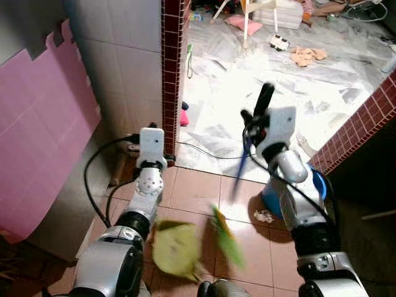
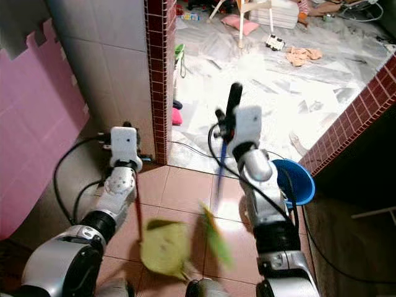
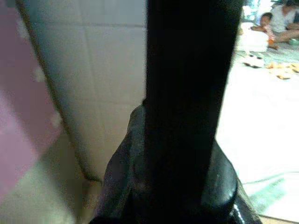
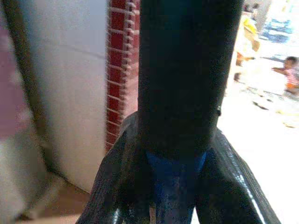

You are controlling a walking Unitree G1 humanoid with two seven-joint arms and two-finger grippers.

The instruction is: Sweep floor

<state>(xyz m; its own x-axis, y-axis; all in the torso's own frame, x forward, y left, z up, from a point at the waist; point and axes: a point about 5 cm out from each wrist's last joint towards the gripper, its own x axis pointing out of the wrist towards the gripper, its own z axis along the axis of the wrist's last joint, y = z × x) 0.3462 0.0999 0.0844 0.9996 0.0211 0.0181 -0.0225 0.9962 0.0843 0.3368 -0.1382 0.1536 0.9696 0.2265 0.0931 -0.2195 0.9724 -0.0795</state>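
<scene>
My right gripper (image 1: 265, 94) is raised in front of me, shut on the thin blue handle (image 4: 175, 186) of a broom. The handle (image 1: 240, 173) slants down to a blurred green head (image 1: 226, 238) just above the brown tiled floor. Beside the brick pillar, my left gripper (image 2: 126, 127) is shut on a thin red handle (image 2: 138, 213). That handle leads down to a yellow-green dustpan (image 1: 175, 249), which lies close to the left of the broom head. A crumpled bit of white paper (image 1: 264, 216) sits on the tiles to the right of the broom.
A red-brick pillar (image 1: 172, 74) and a white tiled wall stand ahead on the left, with pink foam mats (image 1: 43, 124) further left. A blue basin (image 2: 296, 179) sits by the low brick wall (image 1: 365, 124) on the right. Beyond lies white-grey marble floor with a cable (image 1: 204, 151), toys and people (image 3: 280, 18).
</scene>
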